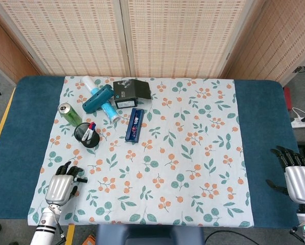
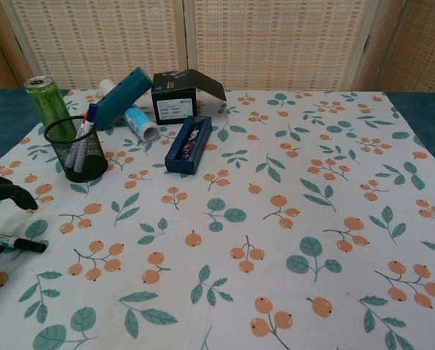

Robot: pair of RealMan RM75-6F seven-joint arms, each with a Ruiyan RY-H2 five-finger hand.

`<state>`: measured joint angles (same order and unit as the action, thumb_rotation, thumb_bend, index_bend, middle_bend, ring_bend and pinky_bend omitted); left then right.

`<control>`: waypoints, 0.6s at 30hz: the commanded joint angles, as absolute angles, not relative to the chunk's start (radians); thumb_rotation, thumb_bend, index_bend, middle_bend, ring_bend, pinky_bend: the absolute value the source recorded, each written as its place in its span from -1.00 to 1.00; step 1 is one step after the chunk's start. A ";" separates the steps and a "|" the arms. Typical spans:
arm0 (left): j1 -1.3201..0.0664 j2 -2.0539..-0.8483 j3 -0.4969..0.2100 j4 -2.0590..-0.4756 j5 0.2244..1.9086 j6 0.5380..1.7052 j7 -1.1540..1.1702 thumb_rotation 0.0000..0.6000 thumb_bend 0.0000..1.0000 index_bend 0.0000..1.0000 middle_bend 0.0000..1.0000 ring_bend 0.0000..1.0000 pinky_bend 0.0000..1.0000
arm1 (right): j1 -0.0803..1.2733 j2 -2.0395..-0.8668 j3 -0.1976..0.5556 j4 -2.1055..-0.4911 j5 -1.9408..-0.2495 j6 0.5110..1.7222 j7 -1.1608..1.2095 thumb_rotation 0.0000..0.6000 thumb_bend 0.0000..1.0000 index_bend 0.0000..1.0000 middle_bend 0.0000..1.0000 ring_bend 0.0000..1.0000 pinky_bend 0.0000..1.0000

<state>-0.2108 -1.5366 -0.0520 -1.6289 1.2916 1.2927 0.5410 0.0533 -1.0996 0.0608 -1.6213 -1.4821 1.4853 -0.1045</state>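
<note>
Marker (image 2: 13, 243) lies flat near the worktop's (image 1: 264, 127) front left corner, at about eight o'clock from the middle of the flowered cloth (image 1: 193, 153). Its long axis runs left to right, black cap toward three o'clock. In the head view the left hand (image 1: 62, 186) covers nearly all of it; only the cap tip pokes out beside the fingers. In the chest view the marker's left end is cut off by the frame edge, and only dark fingertips (image 2: 9, 191) of that hand show, spread above and below the marker. Whether they touch it cannot be told. The right hand (image 1: 297, 178) sits at four o'clock off the cloth, fingers apart, holding nothing, its wrist cut off by the frame. A mesh pen cup (image 2: 77, 149) stands at one o'clock from the marker.
</note>
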 commanded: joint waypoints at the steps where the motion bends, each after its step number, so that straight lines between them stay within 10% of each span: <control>1: -0.217 -1.568 -0.059 -1.584 1.278 1.295 0.541 1.00 -0.33 -0.34 -0.42 -0.80 -0.66 | 0.054 -1.099 0.060 -1.622 -1.482 1.484 -0.105 1.00 -0.91 -0.57 -0.74 -0.72 -0.58; 18: -0.218 -1.644 -0.042 -1.451 1.288 1.312 0.504 1.00 -0.33 -0.08 -0.18 -0.70 -0.61 | 0.051 -1.094 0.062 -1.625 -1.477 1.486 -0.101 1.00 -0.91 -0.55 -0.74 -0.72 -0.58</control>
<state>-0.2180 -1.6405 -0.0426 -1.4544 1.2867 1.3105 0.5060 0.0510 -1.0940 0.0621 -1.6246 -1.4776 1.4862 -0.1009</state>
